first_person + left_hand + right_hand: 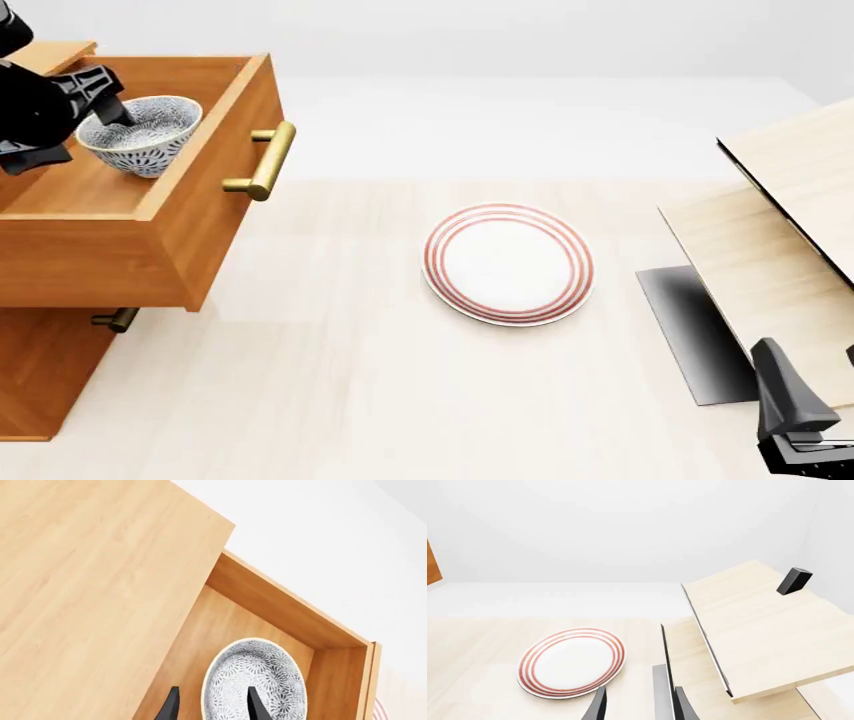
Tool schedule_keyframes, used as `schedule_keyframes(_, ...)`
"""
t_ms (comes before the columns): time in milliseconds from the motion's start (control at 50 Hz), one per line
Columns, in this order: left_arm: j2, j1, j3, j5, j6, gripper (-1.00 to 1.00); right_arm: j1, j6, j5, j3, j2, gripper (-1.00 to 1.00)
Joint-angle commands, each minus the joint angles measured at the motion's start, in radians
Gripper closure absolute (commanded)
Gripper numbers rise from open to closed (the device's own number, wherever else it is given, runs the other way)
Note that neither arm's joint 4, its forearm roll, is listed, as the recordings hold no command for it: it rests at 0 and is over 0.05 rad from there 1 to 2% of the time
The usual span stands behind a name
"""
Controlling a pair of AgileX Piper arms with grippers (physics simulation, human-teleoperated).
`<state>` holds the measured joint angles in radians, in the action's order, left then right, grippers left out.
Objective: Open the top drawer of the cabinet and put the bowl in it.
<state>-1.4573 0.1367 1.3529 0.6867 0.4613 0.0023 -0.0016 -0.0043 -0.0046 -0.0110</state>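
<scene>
Front view showed the top drawer (200,215) of the cabinet (40,375) pulled out, with the bowl (144,135) inside it. Left fingers (257,707) were open astride the bowl's rim, one inside and one outside. Right fingers (600,705) were spread, holding nothing, near the plate (509,263) on the counter (400,400).

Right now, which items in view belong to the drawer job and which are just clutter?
Belongs to the job:
- top drawer, pulled open
- cabinet
- bowl, inside the drawer
- left gripper, one finger inside the bowl, one outside its rim

Just lying about:
- plate with red rings, on the table
- pale boards on the right
- right gripper, away from the drawer, holding nothing
</scene>
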Motion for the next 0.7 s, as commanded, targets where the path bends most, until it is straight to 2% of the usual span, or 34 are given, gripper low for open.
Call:
schedule_keyframes(20, 0.016, 0.006, -0.006, 0.011, -0.012, -1.00, -0.001, 0.000, 0.001, 0.001, 0.001, -1.00)
schedule_keyframes(700, 0.094, -0.004, -0.002, 0.071, -0.043, -1.00, 0.000, 0.000, 0.001, 0.001, 0.002, -1.00)
